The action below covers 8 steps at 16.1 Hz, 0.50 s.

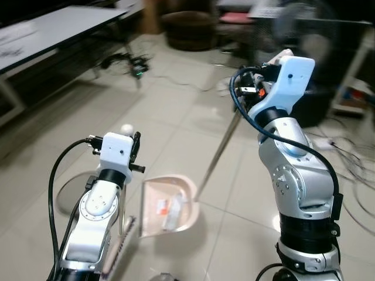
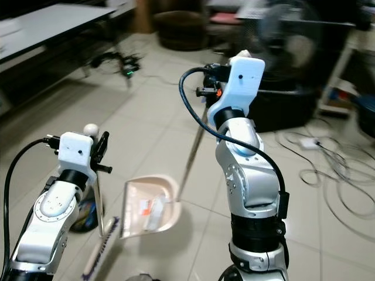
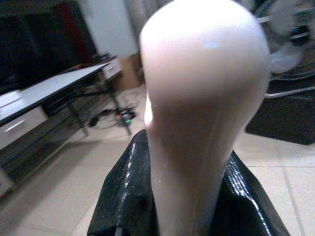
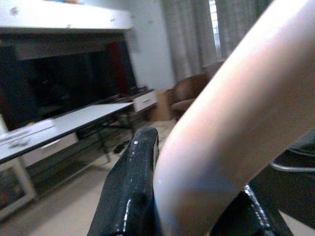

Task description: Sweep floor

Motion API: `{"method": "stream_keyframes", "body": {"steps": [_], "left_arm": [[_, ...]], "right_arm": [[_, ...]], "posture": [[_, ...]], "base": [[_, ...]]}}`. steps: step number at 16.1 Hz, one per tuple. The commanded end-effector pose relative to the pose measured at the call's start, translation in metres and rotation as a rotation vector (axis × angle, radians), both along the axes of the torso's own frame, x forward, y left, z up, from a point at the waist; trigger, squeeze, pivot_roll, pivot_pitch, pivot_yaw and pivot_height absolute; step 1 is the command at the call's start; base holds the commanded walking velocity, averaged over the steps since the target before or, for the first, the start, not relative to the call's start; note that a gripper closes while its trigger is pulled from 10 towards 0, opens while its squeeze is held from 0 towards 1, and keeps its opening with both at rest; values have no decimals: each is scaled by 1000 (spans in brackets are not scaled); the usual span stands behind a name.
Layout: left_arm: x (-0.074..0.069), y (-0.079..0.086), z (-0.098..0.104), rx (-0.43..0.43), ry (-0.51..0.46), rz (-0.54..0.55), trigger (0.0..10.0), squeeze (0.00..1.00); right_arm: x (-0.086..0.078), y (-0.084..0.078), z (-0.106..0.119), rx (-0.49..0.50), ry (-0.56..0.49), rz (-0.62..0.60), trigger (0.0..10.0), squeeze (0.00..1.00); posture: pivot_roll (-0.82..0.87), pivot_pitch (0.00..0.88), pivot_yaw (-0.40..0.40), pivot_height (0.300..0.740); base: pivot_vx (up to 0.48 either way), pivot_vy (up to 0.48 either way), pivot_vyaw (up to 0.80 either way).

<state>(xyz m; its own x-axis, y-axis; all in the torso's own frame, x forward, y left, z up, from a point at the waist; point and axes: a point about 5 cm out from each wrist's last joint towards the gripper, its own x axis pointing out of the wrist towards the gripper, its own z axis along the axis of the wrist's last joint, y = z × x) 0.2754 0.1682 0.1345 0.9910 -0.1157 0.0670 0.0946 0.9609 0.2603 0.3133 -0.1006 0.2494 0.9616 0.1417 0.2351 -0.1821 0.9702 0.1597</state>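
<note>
Left wrist view shows two black fingers (image 3: 123, 196) closed around the pale rounded top of a broom handle (image 3: 197, 98). That left gripper (image 1: 136, 153) sits low on the near left, the broom (image 2: 101, 249) running down to bristles just above the tiled floor (image 1: 176, 105). The right gripper (image 2: 206, 91), raised higher on the right, clamps a pale handle (image 4: 236, 118); its metal pole (image 1: 217, 158) slants down to a pink dustpan (image 1: 167, 205) between the arms, with scraps in it. Far left stands a white table (image 1: 53, 29); cables (image 2: 328, 170) lie on the right.
</note>
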Motion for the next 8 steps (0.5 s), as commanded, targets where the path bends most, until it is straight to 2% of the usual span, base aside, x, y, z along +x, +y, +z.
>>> {"method": "stream_keyframes", "body": {"steps": [1,3,8], "left_arm": [[1,0,9,12,-45,-8,10000,0],[0,0,8,9,-45,-11,10000,0],[-5,1,6,-1,-44,-6,10000,0]], "right_arm": [[-1,6,14,16,-50,26,10000,0],[0,8,16,20,-56,37,10000,0],[2,12,17,26,-57,60,10000,0]], "posture": [[-93,0,99,740],[-88,0,89,740],[-80,0,77,740]], "base": [[0,0,800],[129,0,800],[316,0,800]]}}
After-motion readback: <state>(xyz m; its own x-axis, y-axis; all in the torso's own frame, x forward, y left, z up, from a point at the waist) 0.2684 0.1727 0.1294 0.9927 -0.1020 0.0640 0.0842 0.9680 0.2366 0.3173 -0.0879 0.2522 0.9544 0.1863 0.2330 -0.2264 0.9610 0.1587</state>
